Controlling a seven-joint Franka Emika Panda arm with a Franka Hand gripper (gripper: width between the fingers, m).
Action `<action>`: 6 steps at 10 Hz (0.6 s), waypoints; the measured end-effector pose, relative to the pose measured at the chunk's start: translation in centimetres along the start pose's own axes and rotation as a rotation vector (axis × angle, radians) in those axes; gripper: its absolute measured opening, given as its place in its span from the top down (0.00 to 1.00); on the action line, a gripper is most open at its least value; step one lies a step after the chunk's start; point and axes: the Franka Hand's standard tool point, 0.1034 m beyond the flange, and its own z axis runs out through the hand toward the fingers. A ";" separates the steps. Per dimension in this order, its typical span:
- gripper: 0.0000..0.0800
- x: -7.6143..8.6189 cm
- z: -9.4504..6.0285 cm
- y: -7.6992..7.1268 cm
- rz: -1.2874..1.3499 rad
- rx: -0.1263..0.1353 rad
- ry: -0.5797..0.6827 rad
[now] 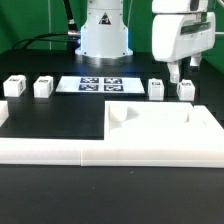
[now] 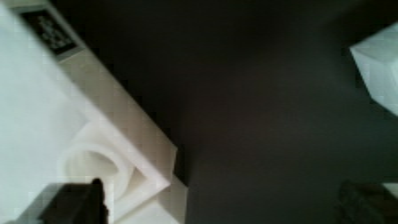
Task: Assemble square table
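While the gripper [image 1: 181, 72] hovers with jaws spread wide and holding nothing, the square tabletop [image 1: 150, 125] lies flat on the table [image 1: 45, 120], lower and nearer the exterior camera; two block legs [image 1: 157, 89] stand between them.

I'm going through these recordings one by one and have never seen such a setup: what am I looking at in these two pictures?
The machine is one robot arm with a two-finger gripper. The exterior view comes from a camera off the arm; the wrist view looks down past the gripper's own fingers. On the dark table lie a big white square tabletop, four small white legs, two on each side of the marker board, and a long white border rail. The gripper is open and holds nothing; it hangs above the legs on the exterior view's right.
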 end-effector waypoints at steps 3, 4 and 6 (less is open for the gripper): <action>0.19 0.0 0.0 -0.1 0.178 0.009 0.003; 0.19 0.1 0.1 -0.3 0.245 0.014 0.001; 0.19 0.7 0.5 -2.8 0.526 0.031 -0.021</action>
